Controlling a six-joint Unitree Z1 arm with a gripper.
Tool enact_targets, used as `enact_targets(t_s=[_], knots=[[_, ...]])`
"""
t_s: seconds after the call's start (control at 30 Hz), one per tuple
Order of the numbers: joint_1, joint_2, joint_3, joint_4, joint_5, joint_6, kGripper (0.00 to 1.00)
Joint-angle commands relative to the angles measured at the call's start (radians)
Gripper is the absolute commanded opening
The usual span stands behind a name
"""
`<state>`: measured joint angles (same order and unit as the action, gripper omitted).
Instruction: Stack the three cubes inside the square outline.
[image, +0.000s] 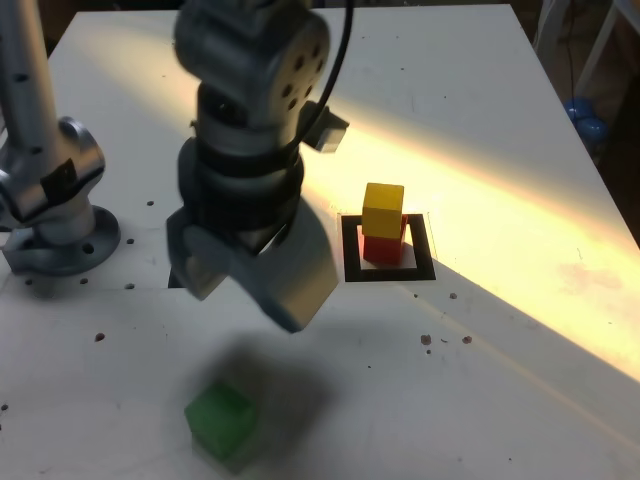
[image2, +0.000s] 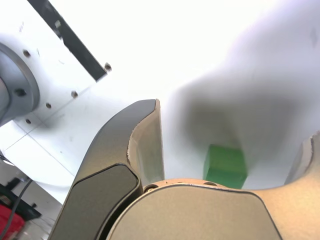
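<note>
Gripper (image: 248, 308) up in the air, fingers spread wide, nothing pinched btwn them, and here's the key bit: green cube (image: 221, 418) is on the table (image: 520, 400), approx 6 to 7 o'clock from the fingertips in the ext. view, well apart from them. Wrist cam shows it in the gap btwn the two fingers, nearer one than the other, so line-up looks part done, IMO. No long axis to speak of, it's a cube; faces sit turned in the ext. view, so the wrist may need a small twist to get the pads flat on opp. sides. Only one arm here, so no choice of hand.

Further out, approx 2 to 3 o'clock of the gripper: square outline (image: 426, 262), red cube (image: 384, 250) inside it, yellow cube (image: 383, 210) on top. Two stacked, green's the one left. Next move, I'd say: shift toward green, centre it, then straight down. Risk: off-centre, a fingertip lands on it or shoves it.
</note>
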<state>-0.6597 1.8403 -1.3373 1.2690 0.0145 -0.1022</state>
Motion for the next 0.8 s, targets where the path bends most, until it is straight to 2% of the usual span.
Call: enact_targets(t_s=[0.0,0.27,0.5,0.63,0.77], knots=[[-0.042,-0.001,0.010,-0.009,-0.005,-0.021,0.98],[-0.197,0.072,0.019,-0.073,-0.039,-0.089,0.96],[-0.231,0.145,-0.006,-0.099,-0.057,-0.097,0.91],[-0.232,0.157,-0.013,-0.099,-0.060,-0.102,0.79],[-0.232,0.169,-0.023,-0.097,-0.057,-0.111,0.60]])
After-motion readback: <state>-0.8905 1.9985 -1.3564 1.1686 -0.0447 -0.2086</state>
